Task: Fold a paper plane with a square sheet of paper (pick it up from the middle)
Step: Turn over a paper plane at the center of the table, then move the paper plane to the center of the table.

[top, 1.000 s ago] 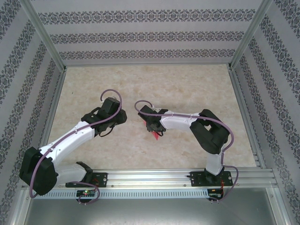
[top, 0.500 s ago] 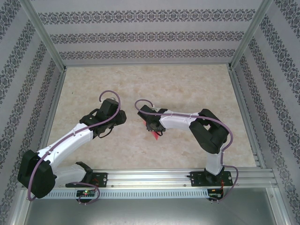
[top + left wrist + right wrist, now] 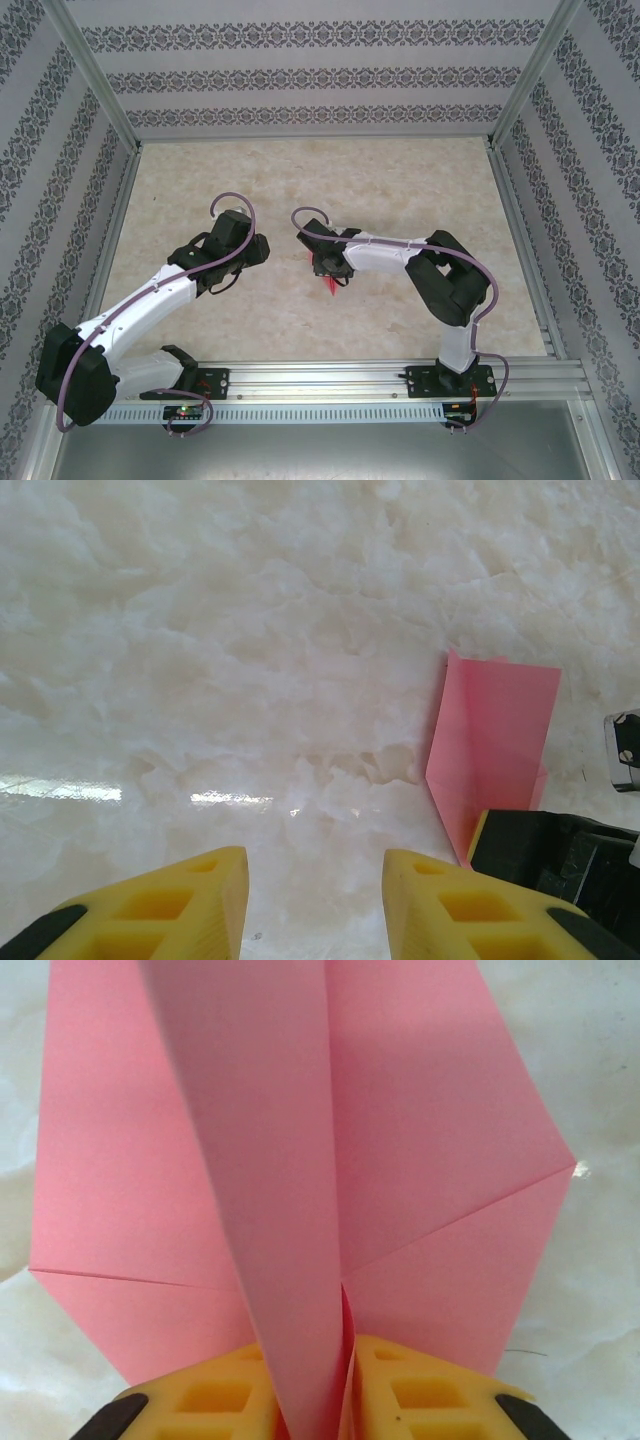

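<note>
The square sheet of paper (image 3: 300, 1140) is pink and creased into a pointed shape with a raised centre ridge. My right gripper (image 3: 345, 1390) is shut on that ridge, its yellow pads pressing the fold from both sides. From above, the paper (image 3: 330, 287) pokes out red below the right gripper (image 3: 325, 270) near mid-table. My left gripper (image 3: 315, 900) is open over bare table with nothing between its fingers. In the left wrist view the paper (image 3: 490, 750) stands to the right, with the right gripper's finger (image 3: 540, 850) at its base. From above, the left gripper (image 3: 258, 250) sits left of the paper.
The marble-patterned tabletop (image 3: 400, 190) is bounded by patterned walls (image 3: 300, 75) at the back and sides with metal posts. An aluminium rail (image 3: 330, 378) with both arm bases runs along the near edge. Purple cables loop over both wrists.
The right jaws have drawn closer together on the paper's ridge. The left arm has barely moved. The paper has stayed in place.
</note>
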Controlling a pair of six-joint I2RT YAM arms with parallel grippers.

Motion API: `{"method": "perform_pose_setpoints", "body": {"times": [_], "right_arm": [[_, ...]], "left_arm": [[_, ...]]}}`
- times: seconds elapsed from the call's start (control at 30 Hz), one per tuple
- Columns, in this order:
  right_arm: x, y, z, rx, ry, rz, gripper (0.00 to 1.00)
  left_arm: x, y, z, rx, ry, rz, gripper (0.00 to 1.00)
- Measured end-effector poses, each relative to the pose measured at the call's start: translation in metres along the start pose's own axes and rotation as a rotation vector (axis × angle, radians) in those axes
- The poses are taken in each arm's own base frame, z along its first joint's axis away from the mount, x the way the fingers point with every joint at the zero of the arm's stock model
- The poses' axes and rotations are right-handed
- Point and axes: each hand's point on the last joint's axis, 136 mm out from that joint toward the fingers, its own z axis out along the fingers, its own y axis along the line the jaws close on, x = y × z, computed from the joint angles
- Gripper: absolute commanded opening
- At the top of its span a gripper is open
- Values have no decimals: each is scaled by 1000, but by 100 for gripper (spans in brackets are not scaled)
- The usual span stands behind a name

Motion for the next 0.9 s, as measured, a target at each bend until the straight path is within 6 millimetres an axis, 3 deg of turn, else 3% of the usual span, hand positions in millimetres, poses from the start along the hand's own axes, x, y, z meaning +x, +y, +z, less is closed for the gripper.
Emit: {"method": "perform_pose_setpoints", "body": {"times": [0.4, 0.67, 0.9], "right_arm": [[-1, 3, 1, -16, -1, 5, 23], [-2, 3, 0, -19, -3, 5, 29], [-7, 0, -22, -26, -20, 2, 34]], "left_arm": [[0, 0, 0, 0, 0, 0, 43], [0, 0, 0, 0, 0, 0, 43], [2, 1, 1, -3, 3, 0, 44]]}}
